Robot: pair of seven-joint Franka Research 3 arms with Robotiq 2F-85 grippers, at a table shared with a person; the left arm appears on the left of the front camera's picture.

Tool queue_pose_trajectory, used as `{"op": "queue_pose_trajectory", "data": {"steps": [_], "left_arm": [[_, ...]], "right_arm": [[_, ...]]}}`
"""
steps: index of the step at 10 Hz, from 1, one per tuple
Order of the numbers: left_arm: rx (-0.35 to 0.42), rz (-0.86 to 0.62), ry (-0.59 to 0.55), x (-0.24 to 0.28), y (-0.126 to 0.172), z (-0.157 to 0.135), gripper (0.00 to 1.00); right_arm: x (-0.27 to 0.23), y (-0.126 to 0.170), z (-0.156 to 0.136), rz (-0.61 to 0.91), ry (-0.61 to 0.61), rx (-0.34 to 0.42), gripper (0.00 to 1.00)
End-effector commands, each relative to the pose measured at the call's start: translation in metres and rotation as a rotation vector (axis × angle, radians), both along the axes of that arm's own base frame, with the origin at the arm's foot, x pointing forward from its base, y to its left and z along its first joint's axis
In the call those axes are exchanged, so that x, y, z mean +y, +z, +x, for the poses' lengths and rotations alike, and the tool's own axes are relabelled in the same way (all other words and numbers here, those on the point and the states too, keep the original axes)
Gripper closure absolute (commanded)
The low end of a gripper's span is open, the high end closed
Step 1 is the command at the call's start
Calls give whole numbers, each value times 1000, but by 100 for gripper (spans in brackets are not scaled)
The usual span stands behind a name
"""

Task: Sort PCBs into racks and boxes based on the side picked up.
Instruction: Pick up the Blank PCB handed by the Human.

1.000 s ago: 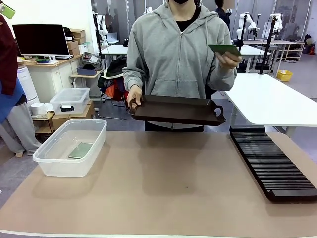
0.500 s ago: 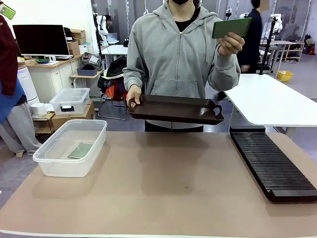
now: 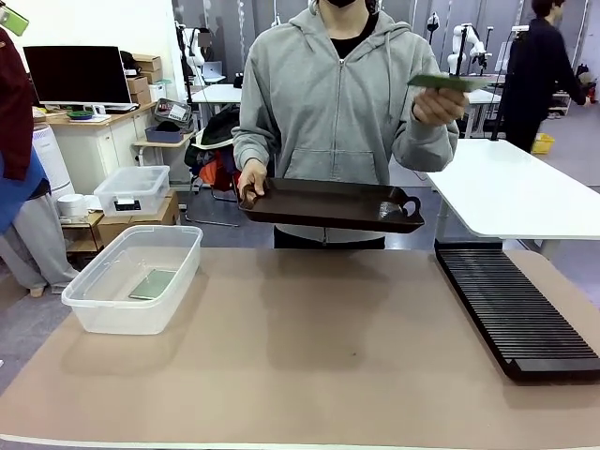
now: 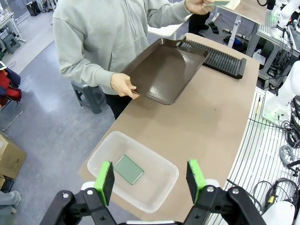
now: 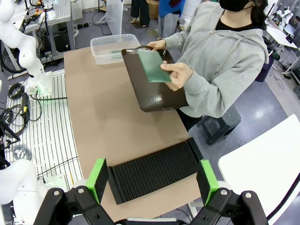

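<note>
The person across the table holds one green PCB (image 3: pixel 450 82) nearly flat in a raised hand (image 3: pixel 437 105); it also shows as the PCB (image 5: pixel 153 66) in the right wrist view. A second PCB (image 3: pixel 153 284) lies flat in the clear box (image 3: pixel 94 309) at the table's left; the left wrist view shows this PCB (image 4: pixel 128 169) inside the box (image 4: pixel 159 192). The black slotted rack (image 3: pixel 516 314) lies at the table's right, and the rack (image 5: pixel 154 171) is below my right gripper. My left gripper (image 4: pixel 150 176) hangs open high above the box. My right gripper (image 5: pixel 152 180) is open, holding nothing.
The person's other hand holds a dark brown tray (image 3: pixel 328 206) over the table's far edge. A smaller lidded bin (image 3: pixel 131 190) sits on a crate beyond the table at left. A white table (image 3: pixel 516 192) stands behind the rack. The brown tabletop (image 3: pixel 319 347) is bare between box and rack.
The person's raised hand tipped the PCB up to face me, then turned it back to nearly flat, a little higher than before. The tray, box and rack stayed put.
</note>
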State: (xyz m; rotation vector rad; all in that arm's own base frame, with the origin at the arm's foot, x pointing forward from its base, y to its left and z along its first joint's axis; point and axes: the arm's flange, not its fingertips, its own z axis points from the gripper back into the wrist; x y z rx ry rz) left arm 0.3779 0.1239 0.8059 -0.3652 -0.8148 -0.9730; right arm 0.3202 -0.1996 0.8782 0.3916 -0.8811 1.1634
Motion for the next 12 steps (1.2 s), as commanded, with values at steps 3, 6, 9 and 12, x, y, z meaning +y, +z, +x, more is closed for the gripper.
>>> {"op": "queue_pose_trajectory", "data": {"steps": [3,6,9,12], "left_arm": [[4,-3,9,-1,0,0,17],[4,-3,9,-1,0,0,17],[4,-3,9,-1,0,0,17],[4,-3,9,-1,0,0,17]], "right_arm": [[2,0,-3,10,20,-8,0],[2,0,-3,10,20,-8,0],[2,0,-3,10,20,-8,0],[2,0,-3,10,20,-8,0]]}}
